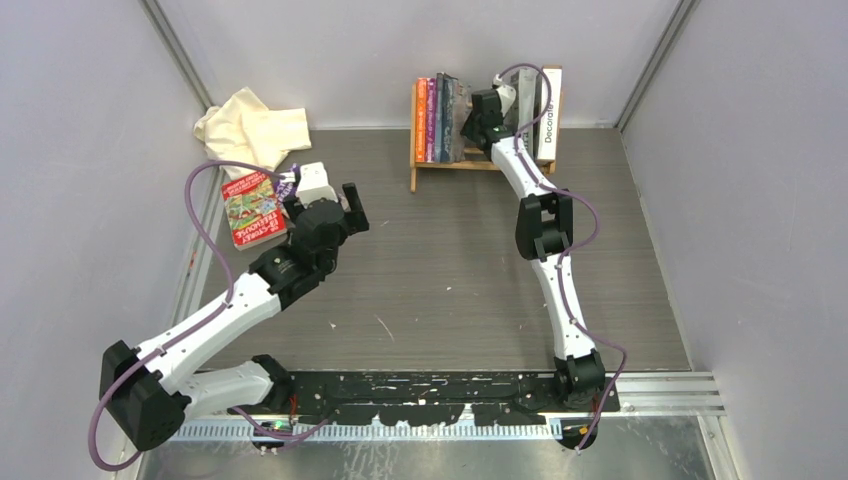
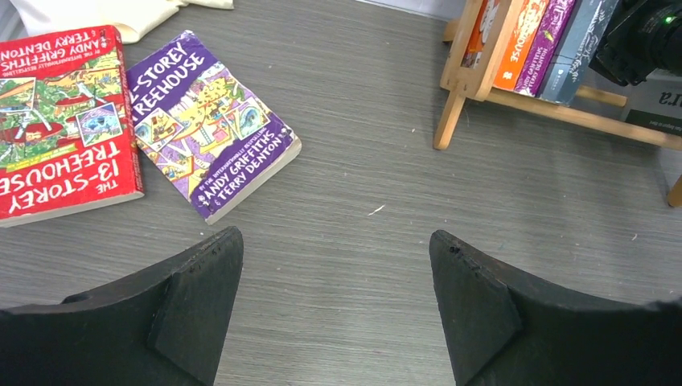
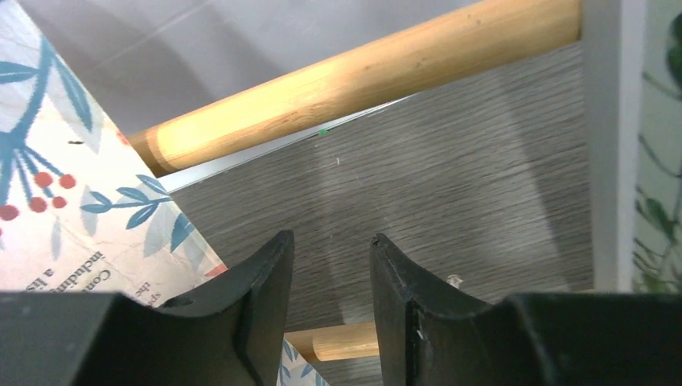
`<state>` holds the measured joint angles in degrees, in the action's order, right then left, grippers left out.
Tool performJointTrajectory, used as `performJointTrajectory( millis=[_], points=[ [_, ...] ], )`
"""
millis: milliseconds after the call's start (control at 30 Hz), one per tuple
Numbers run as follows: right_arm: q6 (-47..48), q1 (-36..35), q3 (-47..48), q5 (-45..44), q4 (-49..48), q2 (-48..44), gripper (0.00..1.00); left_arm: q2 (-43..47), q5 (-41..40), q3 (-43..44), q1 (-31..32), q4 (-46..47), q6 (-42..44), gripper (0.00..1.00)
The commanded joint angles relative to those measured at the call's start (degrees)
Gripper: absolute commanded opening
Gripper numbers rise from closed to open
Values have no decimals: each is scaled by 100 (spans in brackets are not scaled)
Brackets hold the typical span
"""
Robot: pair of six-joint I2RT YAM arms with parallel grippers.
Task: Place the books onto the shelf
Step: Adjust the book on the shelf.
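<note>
**Right gripper inside the shelf, two books flat on the tabletop**

The shelf (image 1: pixel 414 150) stands at 12 o'clock on the tabletop (image 1: pixel 440 270), against the back wall. A row of upright books (image 1: pixel 436 120) with orange, purple and dark spines fills its 9 o'clock end. A white book (image 1: pixel 548 120) with "Decorate" on its spine stands at the 3 o'clock end.

The right gripper (image 3: pixel 331 249) sits in the gap between them. Its fingers are slightly parted and nothing lies between them. From the wrist, a cover with blue leaves and red berries (image 3: pixel 72 185) leans in at 9 o'clock, cut off by the frame edge. The arm hides the middle of the shelf from above, so how that book rests cannot be told.

A red book (image 1: pixel 252 210) lies flat at 10 o'clock. A purple book (image 2: pixel 209 121) lies just beside it, mostly hidden under the left wrist in the top view. The left gripper (image 2: pixel 336 297) hangs above bare tabletop near them, spread wide and empty.

A crumpled cream cloth (image 1: pixel 250 125) lies in the 11 o'clock corner. The tabletop is grey wood-grain, and plain pale walls (image 1: pixel 400 50) enclose it.
</note>
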<state>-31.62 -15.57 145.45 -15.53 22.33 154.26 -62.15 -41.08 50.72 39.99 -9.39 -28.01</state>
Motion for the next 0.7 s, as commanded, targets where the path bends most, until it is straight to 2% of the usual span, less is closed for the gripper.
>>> performJointTrajectory(
  millis=[0,667],
  points=[
    [549,-155,50,-481,-149,-731,47,206,23,-9,-30,296,-42,85],
    [1547,-136,18,-928,-287,-1288,52,361,47,-21,-33,238,3,86]
  ],
)
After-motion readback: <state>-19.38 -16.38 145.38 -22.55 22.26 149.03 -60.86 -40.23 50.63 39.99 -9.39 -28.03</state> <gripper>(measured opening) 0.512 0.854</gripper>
